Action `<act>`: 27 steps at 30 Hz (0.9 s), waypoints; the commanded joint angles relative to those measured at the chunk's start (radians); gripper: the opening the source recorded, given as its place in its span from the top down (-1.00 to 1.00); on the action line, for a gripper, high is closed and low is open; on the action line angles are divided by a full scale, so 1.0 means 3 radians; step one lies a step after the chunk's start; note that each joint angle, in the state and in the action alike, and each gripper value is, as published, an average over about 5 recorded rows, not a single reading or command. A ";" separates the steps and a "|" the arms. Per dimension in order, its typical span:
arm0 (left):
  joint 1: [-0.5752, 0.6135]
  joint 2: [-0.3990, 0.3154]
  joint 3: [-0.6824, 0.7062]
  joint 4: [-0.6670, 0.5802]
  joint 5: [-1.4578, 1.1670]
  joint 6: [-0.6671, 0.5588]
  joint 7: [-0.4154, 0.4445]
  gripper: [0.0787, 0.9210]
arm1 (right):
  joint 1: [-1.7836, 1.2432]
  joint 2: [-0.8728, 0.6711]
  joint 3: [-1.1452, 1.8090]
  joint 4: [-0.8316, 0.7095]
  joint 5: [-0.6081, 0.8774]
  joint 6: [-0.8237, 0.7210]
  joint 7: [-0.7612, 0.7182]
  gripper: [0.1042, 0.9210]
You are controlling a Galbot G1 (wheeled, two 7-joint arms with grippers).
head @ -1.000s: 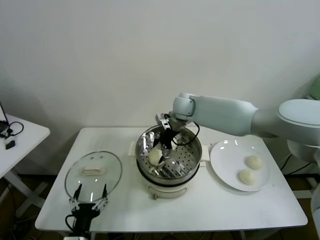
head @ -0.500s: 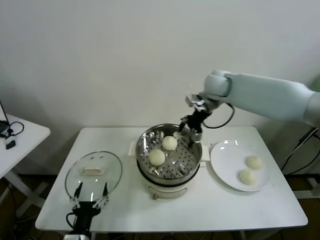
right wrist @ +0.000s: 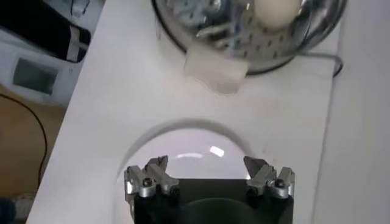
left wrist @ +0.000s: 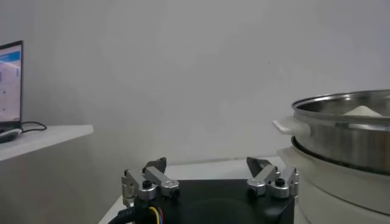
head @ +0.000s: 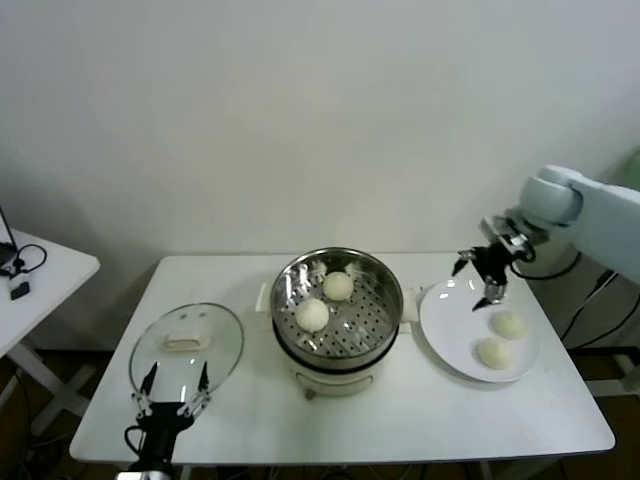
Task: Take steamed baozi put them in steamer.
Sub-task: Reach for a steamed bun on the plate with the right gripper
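Swung away from the steamer [head: 338, 305] since a second ago, my right gripper [head: 484, 278] now hangs over the white plate's [head: 450, 330] far edge, jaws spread wide and carrying nothing. Two steamed baozi [head: 338, 286] sit on the steamer's perforated floor, one toward the back and one [head: 312, 315] nearer its front left, just beside each other; a second ago only one showed there, under my fingers. Two more baozi [head: 507, 324] lie on the plate to the right of the steamer, one [head: 493, 353] nearer the table's front edge, both well below my open right gripper. From the right wrist, the plate's rim [right wrist: 183, 131] curves just ahead of my fingertips [right wrist: 157, 164], with the steamer [right wrist: 244, 27] beyond it. My left gripper [head: 170, 400] waits low at the table's front edge, well to the left of the steamer and in front of the glass lid [head: 187, 350], jaws open and empty; its wrist view shows the steamer's [left wrist: 347, 131] steel wall off to one side.
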 commanded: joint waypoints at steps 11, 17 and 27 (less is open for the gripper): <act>0.0022 -0.0035 0.0005 0.0023 -0.0009 0.0000 -0.0020 -0.77 | -0.1744 -0.0178 0.1424 -0.0459 -0.1168 0.0218 -0.0040 -0.76; 0.0006 -0.0050 -0.0002 0.0059 -0.0001 0.0024 -0.0049 -0.77 | -0.1786 0.0021 0.1500 -0.0707 -0.1269 0.0266 -0.0038 -0.76; -0.0041 -0.0050 0.0000 0.0106 -0.0002 0.0039 -0.0055 -0.77 | -0.1825 0.0186 0.1489 -0.0836 -0.1291 0.0257 0.0010 -0.76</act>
